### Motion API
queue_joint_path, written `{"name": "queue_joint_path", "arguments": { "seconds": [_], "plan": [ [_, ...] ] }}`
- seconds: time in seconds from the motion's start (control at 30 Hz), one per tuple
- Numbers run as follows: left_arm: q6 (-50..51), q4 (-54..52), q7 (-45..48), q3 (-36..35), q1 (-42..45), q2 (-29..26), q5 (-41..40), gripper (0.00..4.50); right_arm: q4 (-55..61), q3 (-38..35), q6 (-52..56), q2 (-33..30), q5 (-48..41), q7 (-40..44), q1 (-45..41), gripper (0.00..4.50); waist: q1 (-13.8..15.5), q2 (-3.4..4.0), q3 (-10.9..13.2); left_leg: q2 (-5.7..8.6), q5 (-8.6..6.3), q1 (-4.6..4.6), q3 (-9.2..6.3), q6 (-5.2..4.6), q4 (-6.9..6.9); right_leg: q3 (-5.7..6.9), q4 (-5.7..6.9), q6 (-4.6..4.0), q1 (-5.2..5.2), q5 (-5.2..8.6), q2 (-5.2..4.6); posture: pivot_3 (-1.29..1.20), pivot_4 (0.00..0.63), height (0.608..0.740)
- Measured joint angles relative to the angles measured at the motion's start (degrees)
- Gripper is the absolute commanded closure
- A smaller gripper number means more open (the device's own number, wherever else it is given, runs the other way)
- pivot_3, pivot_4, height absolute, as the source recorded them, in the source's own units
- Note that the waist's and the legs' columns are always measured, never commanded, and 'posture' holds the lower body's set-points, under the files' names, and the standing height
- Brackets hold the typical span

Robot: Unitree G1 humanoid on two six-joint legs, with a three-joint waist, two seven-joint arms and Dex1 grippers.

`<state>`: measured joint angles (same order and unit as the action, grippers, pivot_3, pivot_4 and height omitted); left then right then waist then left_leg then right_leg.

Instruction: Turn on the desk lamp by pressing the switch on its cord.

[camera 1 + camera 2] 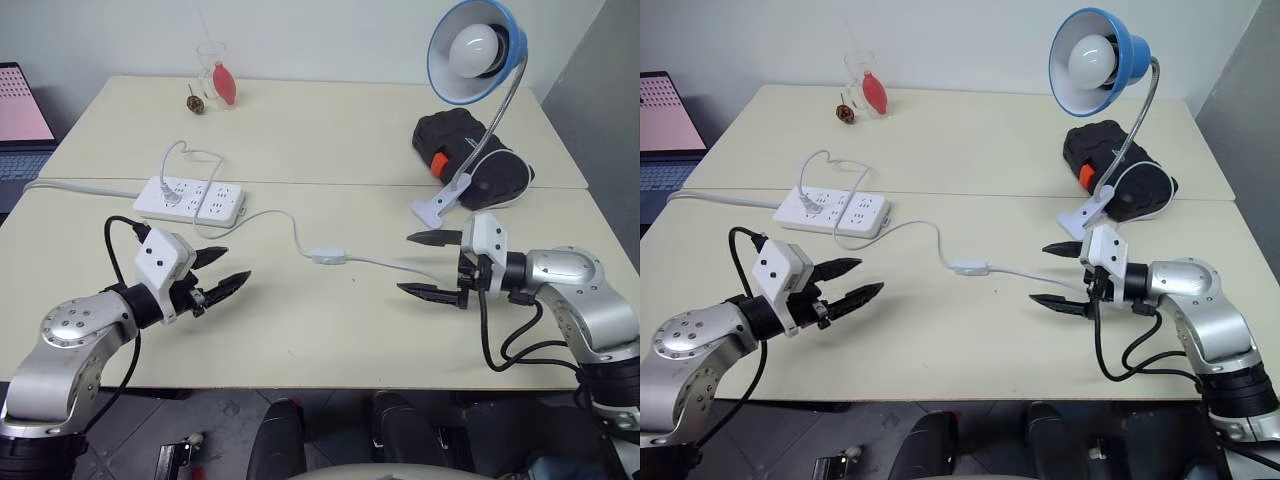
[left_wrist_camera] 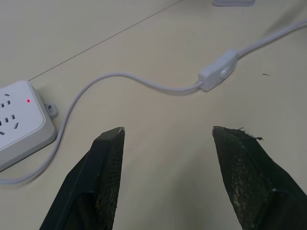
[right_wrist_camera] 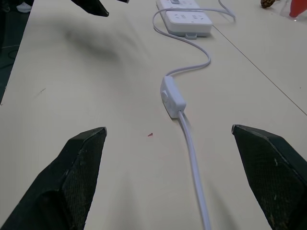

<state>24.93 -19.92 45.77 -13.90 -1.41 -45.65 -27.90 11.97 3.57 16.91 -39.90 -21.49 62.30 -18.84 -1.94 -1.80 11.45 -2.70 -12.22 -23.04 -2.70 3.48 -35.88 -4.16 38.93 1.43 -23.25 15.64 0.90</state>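
1. Left end effector [image 1: 222, 271]: fingers spread apart, holding nothing, hovering just above the desk [image 1: 300, 340] and aimed toward the switch. A black cable loops off its wrist.

2. Power strip [image 1: 190, 199]: white, lying on the desk beyond the left end effector and slightly to its outer side; a white plug sits in it and its red indicator glows.

3. Cord [image 1: 280, 222]: thin white wire running from the power strip, curving ahead of the left end effector, through the switch, then on under the right end effector toward the lamp's clamp.

4. Switch [image 1: 328, 257]: small white oblong, flat on the desk between the two end effectors, apart from both; in the right wrist view it lies straight ahead between the spread fingers, rocker facing the desk's near edge.

5. Right end effector [image 1: 433, 265]: fingers at full spread, empty, pointing across at the switch, with the cord passing beneath it.

6. Desk lamp [image 1: 476, 50]: blue shade, white bulb unlit, gooseneck rising from a white clamp just beyond the right end effector, beside a black bag.

Step in hand, by judgement: approach, with the switch not yet touched. The next move likely calls for one end effector to steady the switch body or cord while a fingertip of the other presses squarely on the rocker; pressing off-centre could slide the light switch across the desk.
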Motion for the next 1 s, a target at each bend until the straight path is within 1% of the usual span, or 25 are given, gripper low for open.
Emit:
{"name": "queue_joint_path", "arguments": {
  "seconds": [0.27, 0.33, 0.37, 0.47, 0.57, 0.8, 1.0],
  "plan": [
    [-0.47, -0.5, 1.97, 0.09, -0.18, -0.7, 1.23, 1.48, -0.88, 0.2, -1.41, 0.94, 0.65, -0.12, -0.01, 0.1, 0.01, 0.0, 0.0, 0.0, 0.0, 0.0, 0.0, 0.0, 0.01, 0.0, 0.0, 0.02, 0.0, -0.01, 0.0, 0.0, 0.15, 0.74],
    [-1.5, -0.61, 3.82, 0.09, -0.17, -0.65, 0.69, 1.48, -0.88, 0.74, -1.4, 0.97, 1.29, -0.36, -0.03, 0.1, 0.01, 0.0, 0.0, 0.0, 0.0, 0.0, 0.0, 0.0, 0.01, 0.01, 0.0, 0.0, 0.0, 0.0, 0.0, 0.0, 0.15, 0.74],
    [-1.61, -1.41, 6.25, 0.04, -0.17, -0.88, -1.0, 1.48, -0.87, 1.33, -1.26, 1.16, 1.91, -0.65, -0.08, 0.1, 0.01, 0.0, 0.0, 0.0, 0.0, 0.0, 0.0, 0.0, 0.0, 0.01, 0.0, -0.01, 0.0, 0.0, 0.0, 0.0, 0.15, 0.74],
    [-1.49, -2.09, 8.12, 0.03, 0.02, -1.31, -2.5, 1.48, -0.86, 2.19, -0.69, 1.22, 2.15, -0.88, -0.39, 0.1, 0.01, 0.01, 0.0, 0.0, 0.0, 0.01, 0.0, 0.0, 0.0, 0.0, 0.0, -0.02, 0.0, 0.01, 0.0, 0.0, 0.15, 0.74],
    [-1.67, -2.09, 9.37, 0.04, 0.18, -2.08, -2.26, 1.48, -0.85, 2.99, 0.22, 1.55, 2.18, -0.53, -1.31, 0.1, -0.02, 0.0, 0.0, -0.01, 0.0, 0.01, 0.0, 0.0, 0.0, 0.01, 0.02, -0.02, 0.0, 0.01, 0.01, 0.0, 0.15, 0.74],
    [-1.86, -2.08, 11.4, 0.48, 0.37, -2.53, -1.89, 1.48, -2.01, 6.08, 5.44, 2.73, 2.31, -0.43, -6.08, 0.1, -0.05, 0.0, 0.0, -0.01, 0.0, 0.0, 0.0, 0.0, 0.0, 0.01, 0.02, 0.0, 0.0, 0.0, 0.01, 0.0, 0.15, 0.74],
    [-2.88, -1.49, 12.42, 1.2, 0.6, -2.86, 0.02, 1.48, -8.57, 9.37, 6.87, 7.59, 4.04, -0.81, -14.34, 0.1, -0.45, 0.01, 0.01, -0.02, 0.0, 0.02, -0.01, 0.0, 0.0, 0.02, 0.05, 0.03, -0.02, -0.03, 0.03, 0.0, 0.15, 0.74]
  ]
}}
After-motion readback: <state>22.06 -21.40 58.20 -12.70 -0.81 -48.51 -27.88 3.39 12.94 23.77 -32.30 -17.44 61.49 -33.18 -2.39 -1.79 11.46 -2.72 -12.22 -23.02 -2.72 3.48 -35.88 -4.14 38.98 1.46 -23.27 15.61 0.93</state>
